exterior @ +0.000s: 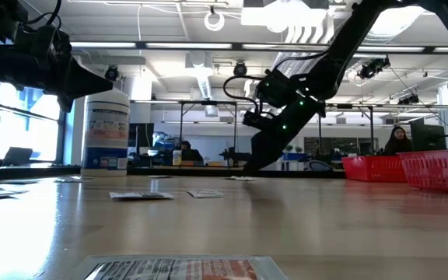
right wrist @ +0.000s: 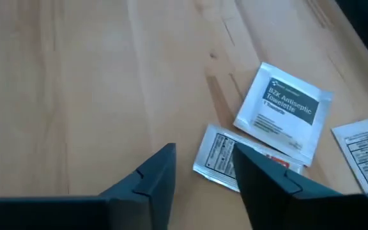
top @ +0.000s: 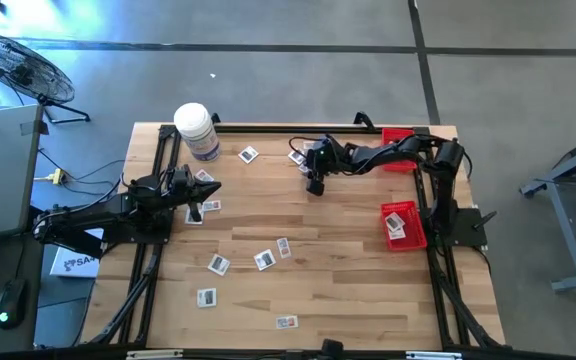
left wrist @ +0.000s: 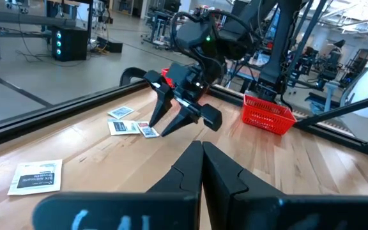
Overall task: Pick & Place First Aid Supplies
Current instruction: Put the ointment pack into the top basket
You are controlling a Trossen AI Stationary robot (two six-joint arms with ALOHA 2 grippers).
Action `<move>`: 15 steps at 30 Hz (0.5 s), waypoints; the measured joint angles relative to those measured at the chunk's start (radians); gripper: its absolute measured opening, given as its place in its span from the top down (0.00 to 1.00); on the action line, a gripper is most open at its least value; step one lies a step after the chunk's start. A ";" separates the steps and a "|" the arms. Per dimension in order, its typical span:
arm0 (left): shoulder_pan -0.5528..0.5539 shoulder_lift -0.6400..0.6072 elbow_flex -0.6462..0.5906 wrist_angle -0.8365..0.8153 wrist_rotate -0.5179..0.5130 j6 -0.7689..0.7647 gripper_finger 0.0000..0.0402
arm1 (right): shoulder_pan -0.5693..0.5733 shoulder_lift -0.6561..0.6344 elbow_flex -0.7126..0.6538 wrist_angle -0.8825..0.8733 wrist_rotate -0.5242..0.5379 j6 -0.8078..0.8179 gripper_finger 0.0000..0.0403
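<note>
Several first aid supplies, small white printed packets, lie scattered on the wooden table point(top: 348, 290). A small cluster of packets point(top: 296, 156) lies at the back middle. My right gripper point(top: 315, 185) hovers just beside that cluster, open, nothing between its fingers. In the right wrist view the packets point(right wrist: 283, 108) lie just ahead of the right gripper point(right wrist: 200, 179), one partly under another. The left wrist view shows the right gripper point(left wrist: 160, 124) spread over these packets point(left wrist: 133, 126). My left gripper point(top: 211, 187) waits shut at the table's left, beside three packets point(top: 208, 207).
A big white jar point(top: 196, 130) stands at the back left. One red basket point(top: 415, 238) holding packets sits at the right edge, another red basket point(top: 398, 135) at the back right. More packets point(top: 264, 260) lie in the front middle. People sit in the room behind.
</note>
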 joint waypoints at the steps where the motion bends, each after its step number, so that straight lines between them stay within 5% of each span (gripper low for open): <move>1: 0.000 0.000 0.000 0.000 0.000 0.000 1.00 | -0.001 0.000 0.002 -0.004 -0.001 0.001 0.60; 15: 0.000 0.000 0.000 0.000 0.000 0.000 1.00 | 0.008 -0.002 0.004 -0.086 0.022 -0.079 0.58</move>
